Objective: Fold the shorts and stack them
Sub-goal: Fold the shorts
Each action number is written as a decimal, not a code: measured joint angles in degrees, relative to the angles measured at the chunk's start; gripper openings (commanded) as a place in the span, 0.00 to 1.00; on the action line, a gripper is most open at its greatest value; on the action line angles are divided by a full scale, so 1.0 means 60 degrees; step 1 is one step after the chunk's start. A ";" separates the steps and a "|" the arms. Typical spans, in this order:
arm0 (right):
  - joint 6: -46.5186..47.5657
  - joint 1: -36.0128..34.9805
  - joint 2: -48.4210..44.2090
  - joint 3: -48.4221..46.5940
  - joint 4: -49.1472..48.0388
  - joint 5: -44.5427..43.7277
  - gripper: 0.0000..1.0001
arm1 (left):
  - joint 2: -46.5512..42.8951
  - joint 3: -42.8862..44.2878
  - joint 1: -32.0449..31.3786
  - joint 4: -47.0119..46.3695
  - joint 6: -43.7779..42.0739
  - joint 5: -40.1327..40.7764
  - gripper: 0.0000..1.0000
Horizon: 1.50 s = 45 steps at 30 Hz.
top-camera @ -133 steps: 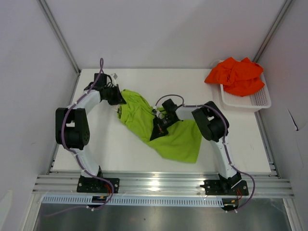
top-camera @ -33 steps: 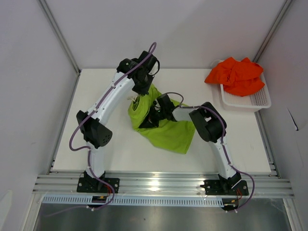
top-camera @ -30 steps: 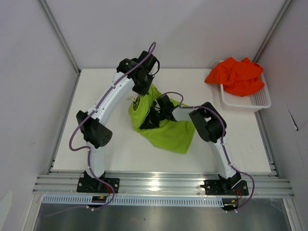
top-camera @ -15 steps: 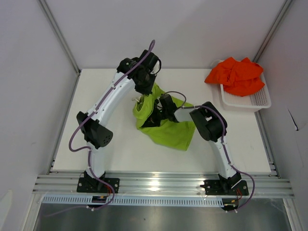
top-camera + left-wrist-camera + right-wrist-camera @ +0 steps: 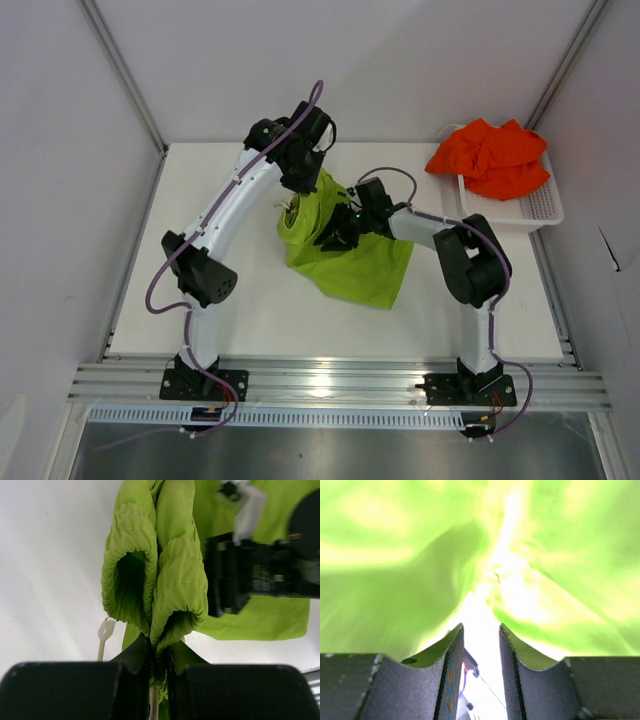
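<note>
The lime green shorts (image 5: pixel 362 268) hang bunched from my left gripper (image 5: pixel 304 184), their lower part spread on the white table (image 5: pixel 200 200). In the left wrist view my left gripper (image 5: pixel 158 656) is shut on the gathered elastic waistband (image 5: pixel 172 565), and a pale drawstring end (image 5: pixel 105 630) dangles beside it. My right gripper (image 5: pixel 333 233) is pushed into the green fabric just right of the waistband. In the right wrist view its jaws (image 5: pixel 481 647) stand a little apart with nothing between them and green cloth (image 5: pixel 395 555) all around. The orange-red shorts (image 5: pixel 490 155) lie crumpled over the basket.
The white mesh basket (image 5: pixel 525 211) stands at the back right corner of the table, under the orange-red shorts. Both arms reach in over the table's middle. White walls close the table in at the back and sides.
My left arm has swung from the back left to the back middle, lifting the green waistband. The shorts shifted right. My right arm's elbow has just moved out to the right.
</note>
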<state>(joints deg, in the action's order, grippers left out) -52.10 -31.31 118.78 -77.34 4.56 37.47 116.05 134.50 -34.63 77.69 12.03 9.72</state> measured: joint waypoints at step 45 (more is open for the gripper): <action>0.3355 0.2616 -0.2634 0.2364 0.3326 -0.6914 0.01 | 0.1293 0.0164 -0.1545 -0.0882 0.1424 -0.0149 0.04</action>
<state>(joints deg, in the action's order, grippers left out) -31.97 -15.62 102.98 -63.16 24.51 -4.01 123.81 135.48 -43.90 72.40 20.58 8.82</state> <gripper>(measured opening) 0.029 0.120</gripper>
